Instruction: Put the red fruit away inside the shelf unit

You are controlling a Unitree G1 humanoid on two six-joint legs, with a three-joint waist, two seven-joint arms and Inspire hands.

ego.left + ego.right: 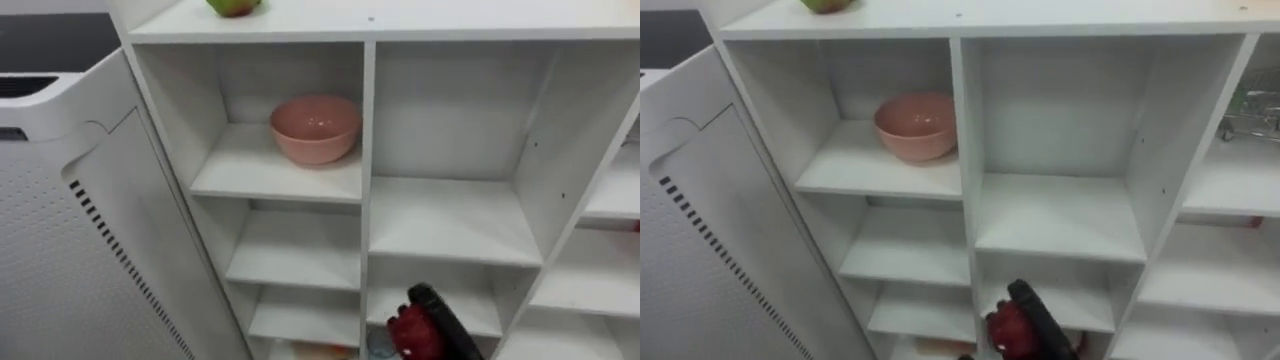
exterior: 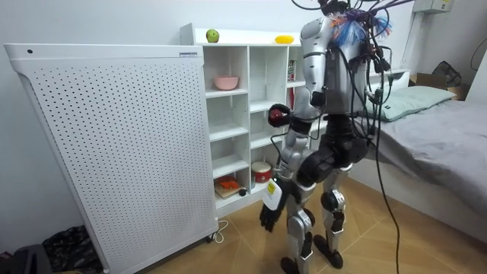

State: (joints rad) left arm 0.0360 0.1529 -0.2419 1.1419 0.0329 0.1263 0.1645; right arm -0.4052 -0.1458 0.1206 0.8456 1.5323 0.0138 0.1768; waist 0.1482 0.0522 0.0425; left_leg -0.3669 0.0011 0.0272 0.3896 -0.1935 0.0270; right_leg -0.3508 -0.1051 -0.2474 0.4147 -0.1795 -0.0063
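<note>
White walls back a white closet (image 2: 249, 91) of open cubbies. Left of it stands a perforated panel (image 2: 114, 152), its label too small to read. A green apple (image 2: 212, 36) lies on the closet's top, a pink bowl (image 1: 315, 128) sits in its upper left cubby, and a yellow fruit (image 2: 284, 39) lies further right on top. Before its lower middle cubbies the right hand (image 1: 440, 318) grips a red fruit (image 1: 410, 332). The left hand (image 2: 271, 204) hangs with its fingers slack.

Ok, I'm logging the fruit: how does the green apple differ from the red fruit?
Colour: the green apple is green, the red fruit dark red. State: the green apple rests free on the closet top; the red fruit is held low in the right hand. Both are roundish fruit.
</note>
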